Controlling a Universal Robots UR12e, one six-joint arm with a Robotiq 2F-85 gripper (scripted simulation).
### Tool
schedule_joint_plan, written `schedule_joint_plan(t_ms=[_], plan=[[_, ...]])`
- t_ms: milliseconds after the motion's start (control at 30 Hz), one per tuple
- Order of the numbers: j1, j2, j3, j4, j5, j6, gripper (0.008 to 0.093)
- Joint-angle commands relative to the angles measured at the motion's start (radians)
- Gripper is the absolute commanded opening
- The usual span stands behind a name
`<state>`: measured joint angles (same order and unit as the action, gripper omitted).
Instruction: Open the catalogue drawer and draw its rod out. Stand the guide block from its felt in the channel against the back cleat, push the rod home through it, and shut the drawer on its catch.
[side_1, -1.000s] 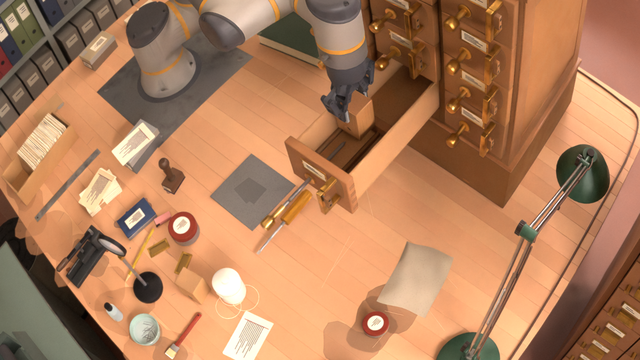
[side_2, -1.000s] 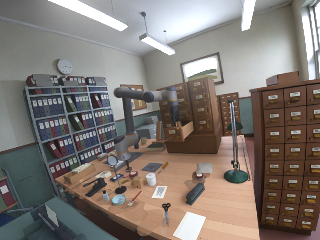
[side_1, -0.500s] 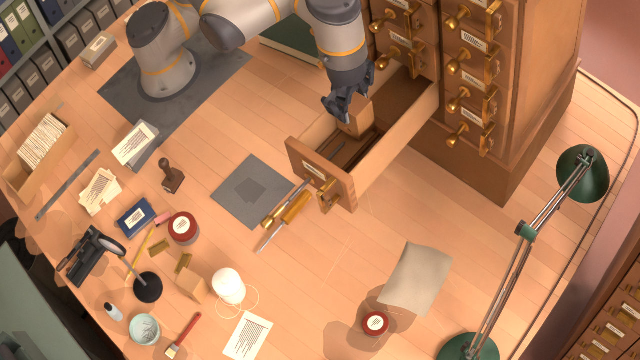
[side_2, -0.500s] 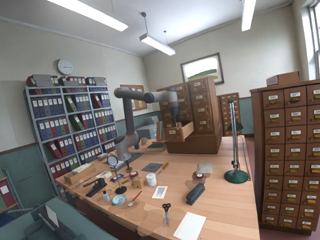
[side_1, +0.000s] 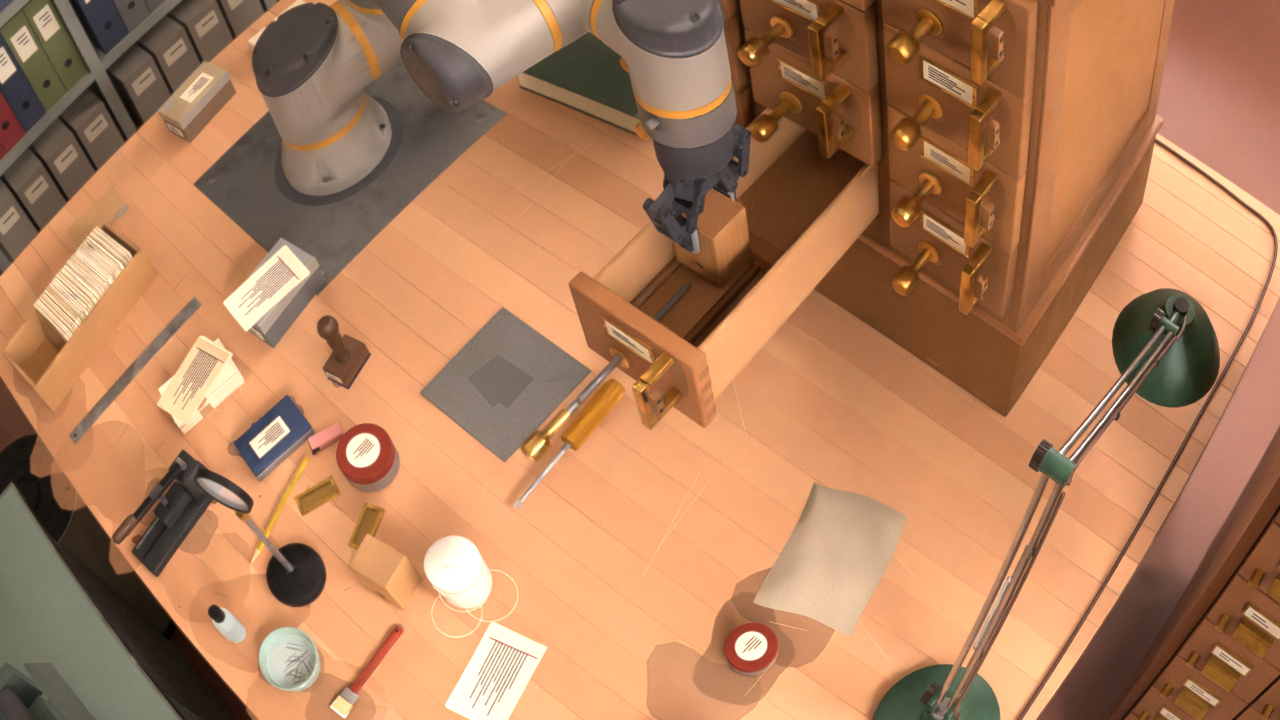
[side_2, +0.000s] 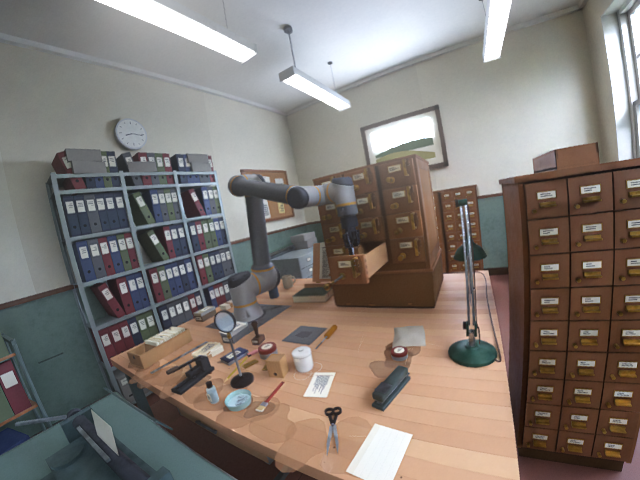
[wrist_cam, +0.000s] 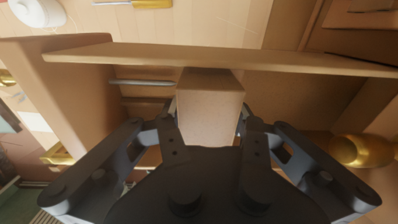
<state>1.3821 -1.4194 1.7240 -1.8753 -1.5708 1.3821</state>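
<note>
The wooden guide block (side_1: 716, 235) (wrist_cam: 208, 112) is clamped in my gripper (side_1: 687, 224) (wrist_cam: 207, 116), held upright inside the open catalogue drawer (side_1: 716, 287) (side_2: 360, 263) above its dark channel. The steel rod (side_1: 618, 363) (wrist_cam: 141, 82) is drawn out through the drawer front, its tip just inside the drawer short of the block and its brass knob (side_1: 537, 441) out over the desk. The grey felt (side_1: 504, 381) lies empty on the desk to the left of the drawer front. The block's foot is hidden from me.
Behind the drawer stands the card cabinet (side_1: 949, 134) with rows of brass knobs. A yellow-handled screwdriver (side_1: 573, 434) lies beside the rod knob. A green desk lamp (side_1: 1101, 421) stands to the right, and stamps, cards and small tools crowd the desk's left side.
</note>
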Motion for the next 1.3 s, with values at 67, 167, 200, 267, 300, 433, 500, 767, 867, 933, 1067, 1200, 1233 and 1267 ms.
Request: schedule_joint_plan(t_ms=[67, 167, 200, 267, 300, 433, 500, 767, 867, 933, 1067, 1200, 1233, 1267], plan=[[0.0, 0.0, 0.001, -0.004, 0.0, 0.0, 0.008], [0.0, 0.001, 0.003, -0.007, 0.0, 0.0, 0.008], [0.0, 0.001, 0.004, -0.009, 0.0, 0.0, 0.008], [0.0, 0.002, 0.006, -0.011, 0.0, 0.0, 0.008], [0.0, 0.002, 0.007, -0.012, 0.0, 0.0, 0.008], [0.0, 0.004, 0.01, -0.017, 0.0, 0.0, 0.008], [0.0, 0.004, 0.011, -0.019, 0.0, 0.0, 0.008], [0.0, 0.007, 0.017, -0.027, 0.0, 0.0, 0.008], [0.0, 0.008, 0.019, -0.03, 0.0, 0.0, 0.008], [0.0, 0.008, 0.019, -0.03, 0.0, 0.0, 0.008], [0.0, 0.008, 0.019, -0.03, 0.0, 0.0, 0.008], [0.0, 0.008, 0.019, -0.03, 0.0, 0.0, 0.008], [0.0, 0.008, 0.02, -0.03, 0.0, 0.0, 0.008], [0.0, 0.008, 0.02, -0.031, 0.0, 0.0, 0.008]])
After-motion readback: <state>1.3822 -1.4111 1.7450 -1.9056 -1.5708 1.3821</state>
